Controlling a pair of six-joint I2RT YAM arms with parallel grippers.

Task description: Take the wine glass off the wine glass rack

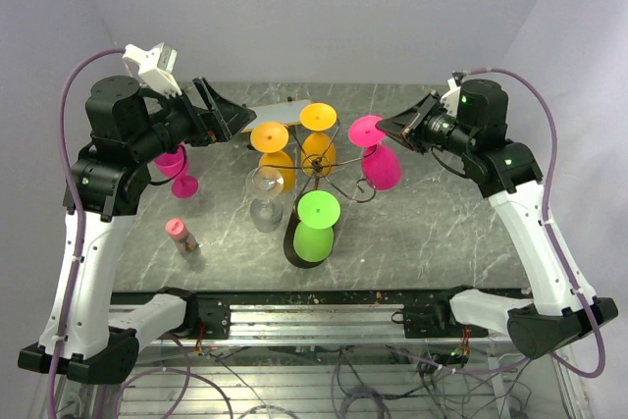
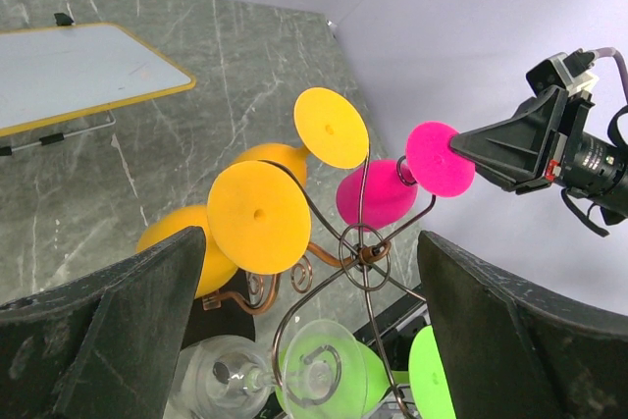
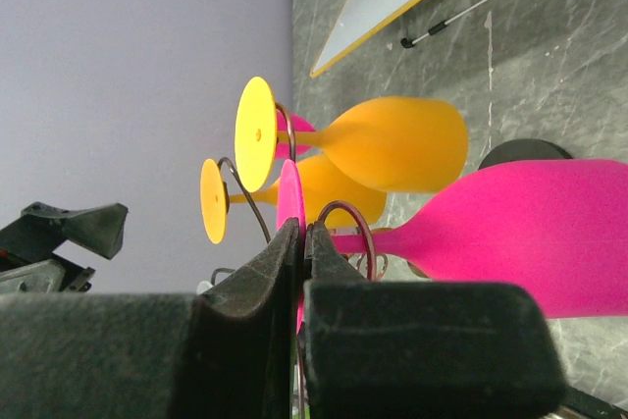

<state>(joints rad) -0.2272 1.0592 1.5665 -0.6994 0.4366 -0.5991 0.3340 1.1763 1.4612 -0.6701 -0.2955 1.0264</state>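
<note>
The wine glass rack stands mid-table with several glasses hanging upside down: two orange, a clear one, a green one and a pink wine glass on the right arm. My right gripper is shut on the edge of the pink glass's foot; its stem still sits in the wire hook. My left gripper is open and empty, above and left of the rack, touching nothing. The left wrist view shows the pink glass and the right gripper.
A second pink glass stands at the left under my left arm. A small bottle with a pink cap stands at the front left. A yellow-framed whiteboard lies at the back. The rack's black base is under the green glass.
</note>
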